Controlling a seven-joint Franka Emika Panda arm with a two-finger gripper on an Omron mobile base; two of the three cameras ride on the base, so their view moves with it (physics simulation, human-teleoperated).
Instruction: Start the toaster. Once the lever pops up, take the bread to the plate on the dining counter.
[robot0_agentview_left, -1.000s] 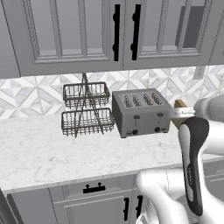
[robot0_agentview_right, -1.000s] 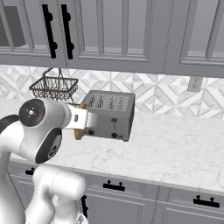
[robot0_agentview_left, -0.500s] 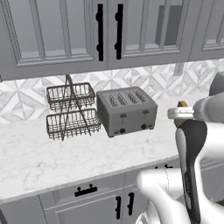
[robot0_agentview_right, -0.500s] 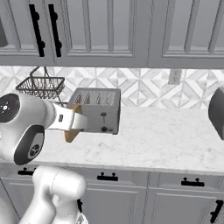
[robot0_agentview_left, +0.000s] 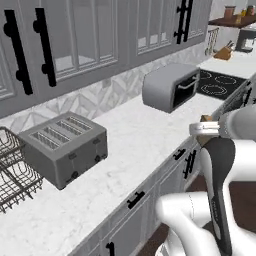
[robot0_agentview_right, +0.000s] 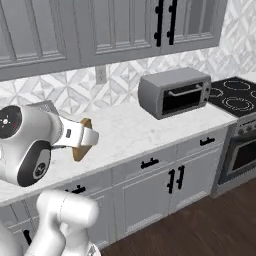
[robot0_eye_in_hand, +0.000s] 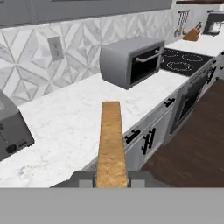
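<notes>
Bread sits edge-on, clamped in the tool; toaster slots look empty.

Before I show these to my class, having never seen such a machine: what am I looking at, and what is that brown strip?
It is a white robot arm on a driving base in a rendered kitchen. Two pictures come from cameras on the base, behind the arm to its left and right; the third looks along its claw. The brown strip is the bread, seen edge-on, gripped between the claw's fingers. On the marble counter stand the toaster, a wire basket beside it, and a toaster oven. A stove lies past that.
</notes>
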